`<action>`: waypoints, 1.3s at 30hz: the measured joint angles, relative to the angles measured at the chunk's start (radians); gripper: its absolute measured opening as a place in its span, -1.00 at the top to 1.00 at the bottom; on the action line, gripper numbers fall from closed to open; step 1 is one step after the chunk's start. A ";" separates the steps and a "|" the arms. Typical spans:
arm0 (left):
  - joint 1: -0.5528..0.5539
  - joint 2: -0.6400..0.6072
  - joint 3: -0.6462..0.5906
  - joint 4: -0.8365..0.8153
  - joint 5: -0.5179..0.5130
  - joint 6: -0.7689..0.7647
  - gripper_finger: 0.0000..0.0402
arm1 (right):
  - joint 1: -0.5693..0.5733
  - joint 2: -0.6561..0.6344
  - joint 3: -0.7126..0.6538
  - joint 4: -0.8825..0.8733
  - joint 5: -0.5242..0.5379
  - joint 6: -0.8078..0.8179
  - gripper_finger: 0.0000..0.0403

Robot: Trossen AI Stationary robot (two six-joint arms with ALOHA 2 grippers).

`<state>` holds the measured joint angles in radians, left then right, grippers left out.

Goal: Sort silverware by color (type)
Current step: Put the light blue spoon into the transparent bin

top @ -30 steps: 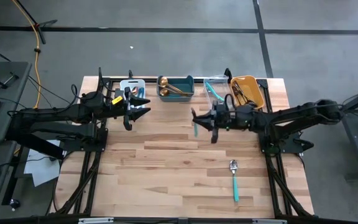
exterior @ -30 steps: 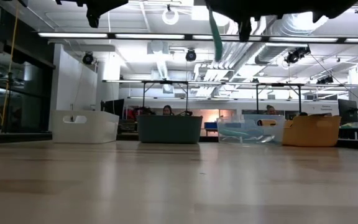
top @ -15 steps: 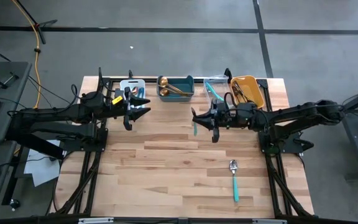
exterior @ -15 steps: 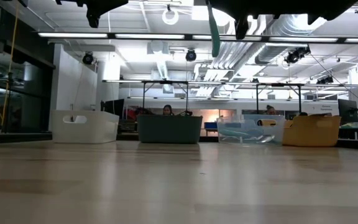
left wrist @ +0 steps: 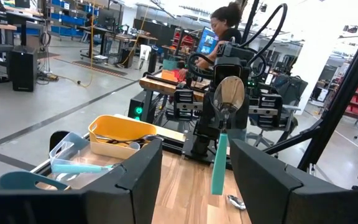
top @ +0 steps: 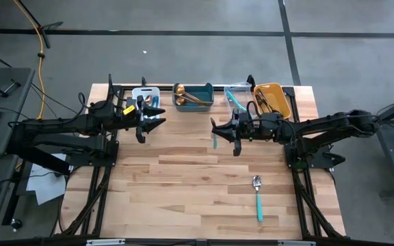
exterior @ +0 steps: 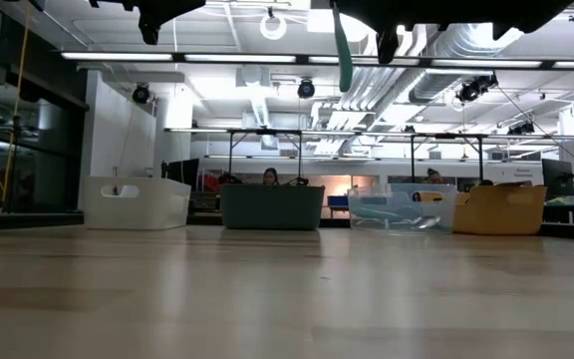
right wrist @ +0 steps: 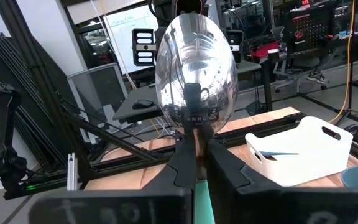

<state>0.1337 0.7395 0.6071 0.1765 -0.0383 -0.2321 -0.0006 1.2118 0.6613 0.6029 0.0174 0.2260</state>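
Pale wood-plank worktop (top: 183,178), smooth and striped lengthwise, framed by dark metal rails. At far left, left end effector (top: 157,116) hovering just in front of the white bin (top: 144,93), dark blocky fingers spread wide, nothing between them. White bin a rounded rectangular plastic tub with cut-out handles, seen again from the right wrist (right wrist: 303,152). Next along the back edge, teal bin (top: 194,94), opaque, with gold spoons (top: 187,94) lying inside, round bowls toward its left end. Then clear bin (top: 234,96), see-through plastic, holding teal-handled pieces. Just in front of it, right end effector (top: 215,130) raised above the worktop, fingers pinched tight on a teal-handled spoon (top: 215,140): glossy mirror-bright oval bowl (right wrist: 196,68) standing up between the fingertips, flat matte teal handle hanging down (exterior: 343,55). Farther right, orange bin (top: 271,99), rounded corners, dark and gold utensils (top: 265,102) heaped in it. Nearer the front right, a second teal-handled spoon (top: 258,198) lying flat on the wood, silver bowl toward the bins, well apart from everything else.
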 joint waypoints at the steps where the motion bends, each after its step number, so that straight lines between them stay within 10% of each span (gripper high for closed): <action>1: 0.000 0.000 0.000 0.000 0.000 0.000 0.10 | 0.000 0.000 0.000 0.000 0.000 0.000 0.95; 39: 0.000 0.000 0.000 0.000 0.000 0.000 0.10 | 0.000 0.000 0.000 0.000 0.001 0.027 0.95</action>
<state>0.1341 0.7395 0.6071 0.1764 -0.0383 -0.2325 -0.0006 1.2118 0.6613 0.6032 0.0181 0.2531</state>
